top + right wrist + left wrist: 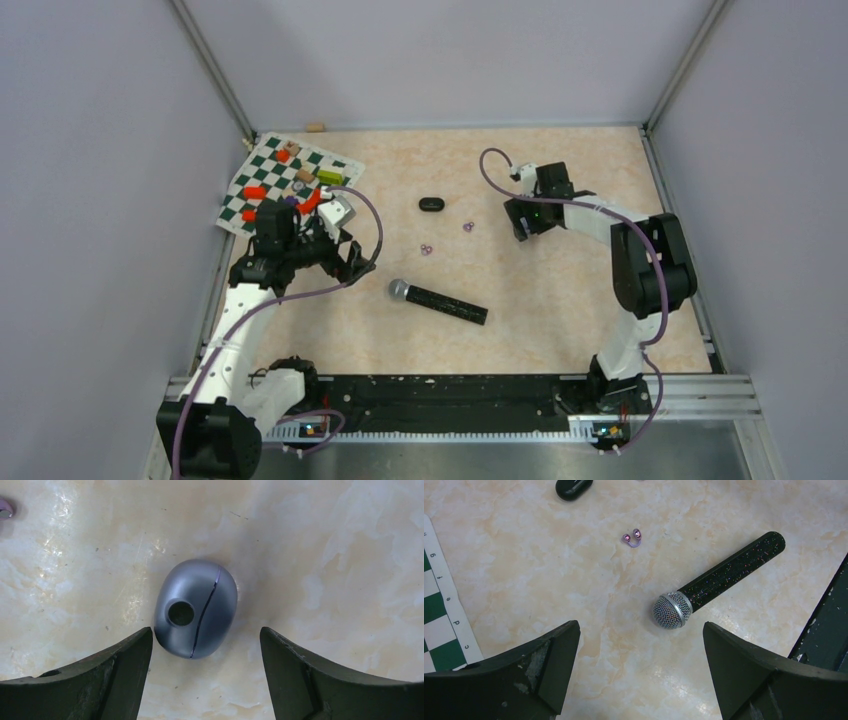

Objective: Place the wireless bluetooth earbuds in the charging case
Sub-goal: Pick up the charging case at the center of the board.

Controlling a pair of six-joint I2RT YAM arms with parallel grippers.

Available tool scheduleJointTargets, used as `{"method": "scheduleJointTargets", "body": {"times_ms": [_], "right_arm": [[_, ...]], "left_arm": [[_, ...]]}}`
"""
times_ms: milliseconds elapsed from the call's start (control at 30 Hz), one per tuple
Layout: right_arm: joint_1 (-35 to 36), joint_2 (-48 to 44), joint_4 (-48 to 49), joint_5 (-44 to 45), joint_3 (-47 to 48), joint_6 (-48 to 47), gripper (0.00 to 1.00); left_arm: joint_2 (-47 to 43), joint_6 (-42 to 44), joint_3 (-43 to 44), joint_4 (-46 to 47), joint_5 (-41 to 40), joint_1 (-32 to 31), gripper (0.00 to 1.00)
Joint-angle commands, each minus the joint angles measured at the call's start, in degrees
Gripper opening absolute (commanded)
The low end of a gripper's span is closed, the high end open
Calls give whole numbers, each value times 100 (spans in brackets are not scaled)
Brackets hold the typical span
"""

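Grey and smooth, the charging case (195, 608) lay shut on the table (325, 555). It sat inside the right claw (206, 630), whose jaws were apart and not gripping it. The left claw (641, 627) was spread wide too and held nothing. Purple earbuds (632, 537) lay loose on the table. A squeeze might make the round case slip away. No name could be read on it.

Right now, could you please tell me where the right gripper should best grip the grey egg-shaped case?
Take the grey egg-shaped case across its narrower width, on its two long flanks, coming straight down. It lies flat on the table, lengthwise between the fingers of the open right gripper but nearer one of them, so centring first seems wise.
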Motion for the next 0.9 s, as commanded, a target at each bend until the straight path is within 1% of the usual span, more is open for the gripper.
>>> {"method": "scheduleJointTargets", "body": {"times_ms": [0, 300, 567, 700, 833, 867], "right_arm": [[-34, -151, 83, -358, 230, 62, 78], [-38, 29, 195, -478, 221, 608, 77], [-35, 76, 312, -259, 193, 718, 70], [-38, 156, 312, -232, 208, 720, 62], [-36, 239, 267, -226, 246, 682, 50], [-34, 239, 252, -221, 260, 664, 45]], "left_arm": [[45, -25, 83, 43, 165, 37, 99], [45, -21, 84, 42, 165, 46, 99], [59, -13, 79, 43, 173, 54, 99], [45, -15, 79, 43, 176, 53, 99], [28, -12, 69, 42, 178, 63, 99], [32, -12, 71, 40, 180, 68, 99]]}}
